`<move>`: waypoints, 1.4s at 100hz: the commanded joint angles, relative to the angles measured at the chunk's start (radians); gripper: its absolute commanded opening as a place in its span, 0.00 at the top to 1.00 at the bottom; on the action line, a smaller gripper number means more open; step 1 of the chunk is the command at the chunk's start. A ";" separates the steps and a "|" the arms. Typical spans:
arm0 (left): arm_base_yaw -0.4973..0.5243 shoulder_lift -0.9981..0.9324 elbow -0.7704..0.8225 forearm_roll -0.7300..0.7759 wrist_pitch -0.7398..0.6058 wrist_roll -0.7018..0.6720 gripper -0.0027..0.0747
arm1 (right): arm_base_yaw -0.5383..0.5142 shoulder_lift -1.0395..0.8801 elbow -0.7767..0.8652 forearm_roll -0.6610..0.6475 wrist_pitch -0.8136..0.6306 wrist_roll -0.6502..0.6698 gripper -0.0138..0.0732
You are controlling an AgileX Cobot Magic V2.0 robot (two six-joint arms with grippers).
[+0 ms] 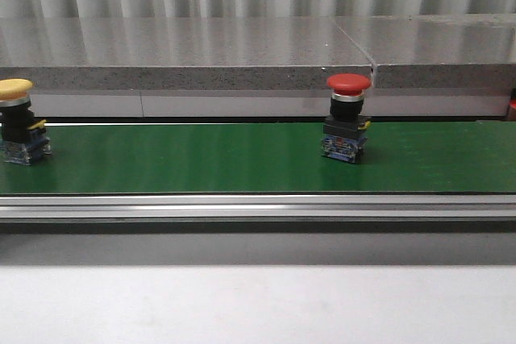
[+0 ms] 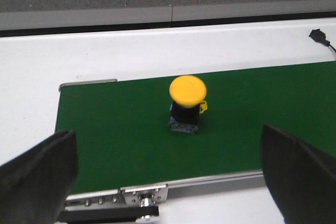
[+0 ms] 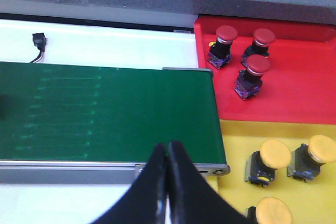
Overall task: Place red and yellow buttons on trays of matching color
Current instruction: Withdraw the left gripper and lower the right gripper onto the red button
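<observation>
- Yellow button (image 2: 187, 98) stands upright near the belt's (image 1: 201, 163) left end, centred ahead of the left gripper (image 2: 168, 177), whose fingers are spread wide.
- Red button (image 1: 347, 118) rides mid-belt, upright.
- Right gripper (image 3: 168, 182), fingers pressed together and empty, waits at the belt's right end beside the red tray (image 3: 304, 93) and yellow tray (image 3: 236, 140).

From my console: two buttons stand upright on the belt (image 1: 242, 159), one (image 1: 18, 122) at its far left, the other (image 1: 347, 118) right of centre, a ledge (image 1: 185, 58) behind them. Past the belt's right end, two trays adjoin: three buttons on the far tray (image 3: 294, 77), three on the near tray (image 3: 236, 145).
</observation>
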 commanded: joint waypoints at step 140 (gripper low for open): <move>0.018 -0.190 0.139 -0.016 -0.136 -0.010 0.99 | 0.000 0.043 -0.036 -0.004 -0.069 -0.009 0.10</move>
